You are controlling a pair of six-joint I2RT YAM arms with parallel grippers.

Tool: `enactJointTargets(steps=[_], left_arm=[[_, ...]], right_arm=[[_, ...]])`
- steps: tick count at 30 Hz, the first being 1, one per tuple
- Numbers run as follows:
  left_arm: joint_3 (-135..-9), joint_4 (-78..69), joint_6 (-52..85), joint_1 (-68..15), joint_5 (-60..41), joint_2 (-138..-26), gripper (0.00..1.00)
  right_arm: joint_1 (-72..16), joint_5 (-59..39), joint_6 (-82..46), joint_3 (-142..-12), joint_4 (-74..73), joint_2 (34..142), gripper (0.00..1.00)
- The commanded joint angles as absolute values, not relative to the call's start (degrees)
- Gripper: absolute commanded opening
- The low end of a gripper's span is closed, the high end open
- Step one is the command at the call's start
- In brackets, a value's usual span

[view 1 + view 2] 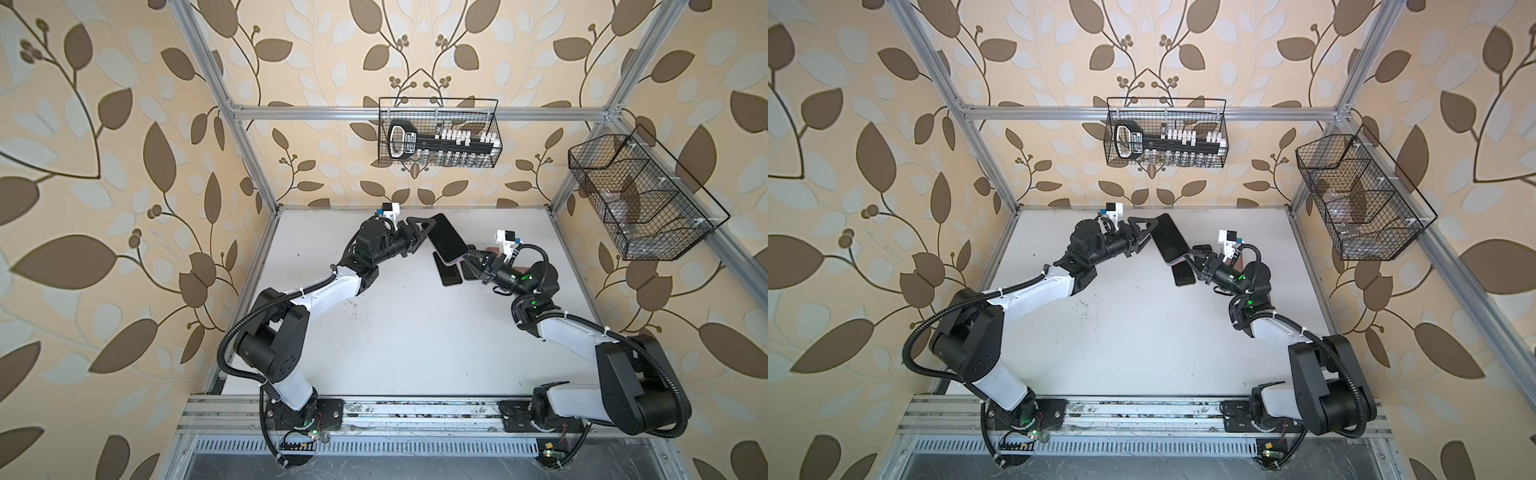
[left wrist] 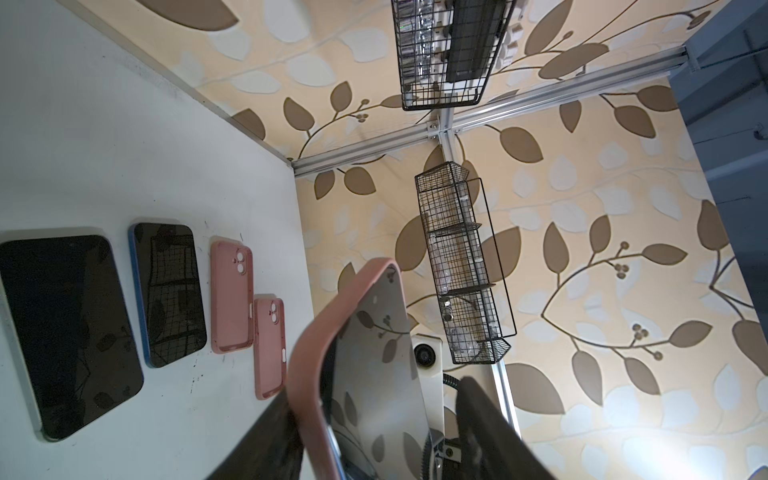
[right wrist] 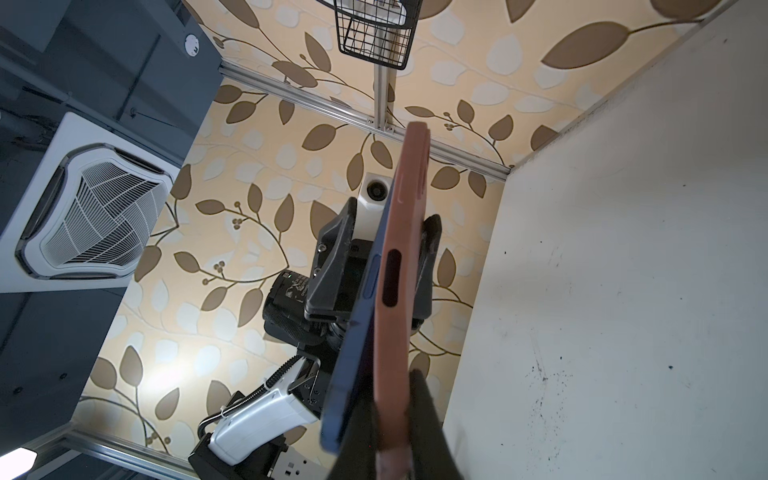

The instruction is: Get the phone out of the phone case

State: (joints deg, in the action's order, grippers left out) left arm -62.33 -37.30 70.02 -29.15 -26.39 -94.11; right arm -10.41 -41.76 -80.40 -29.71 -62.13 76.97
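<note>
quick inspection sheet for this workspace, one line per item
surface: white table, scattered dark specks
job's things: phone in pink case, held up off the table; its blue edge is parting from the pink case
clutter: two bare phones and two empty cases, lying flat
grippers: left gripper open around the phone; right gripper shut on the pink case
cables: black hoses along both arms, away from the phone
surroundings: two wire baskets on leaf-patterned walls
</note>
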Motion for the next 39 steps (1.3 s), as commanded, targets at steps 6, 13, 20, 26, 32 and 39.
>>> enactJointTargets(steps=[6, 13, 20, 26, 32, 39], left_arm=[[-59.13, -38.22, 71.41, -28.94, -24.24, -90.54, 0.74], [-56.22, -29.88, 73.08, -30.96, -19.85, -84.27, 0.99], [-55.06, -25.88, 83.41, -38.68, -13.36, -80.46, 0.99], [-54.27, -32.19, 88.40, -42.57, -9.35, -81.94, 0.99], [-55.05, -35.36, 89.12, -43.23, -8.00, -84.17, 0.99], [-55.96, -38.76, 90.73, -43.64, -7.92, -87.26, 0.99]], right_arm=[[-9.93, -37.96, -83.18, -30.84, -70.59, 79.24, 0.00], [-10.07, -34.92, -84.13, -30.76, -74.12, 82.44, 0.00], [-11.98, -29.13, -81.00, -29.71, -72.95, 83.38, 0.00], [-14.03, -25.55, -80.06, -28.33, -75.38, 84.47, 0.00], [-15.21, -24.07, -79.43, -26.88, -76.26, 84.10, 0.00], [-16.03, -23.12, -78.88, -25.49, -76.46, 82.62, 0.00]])
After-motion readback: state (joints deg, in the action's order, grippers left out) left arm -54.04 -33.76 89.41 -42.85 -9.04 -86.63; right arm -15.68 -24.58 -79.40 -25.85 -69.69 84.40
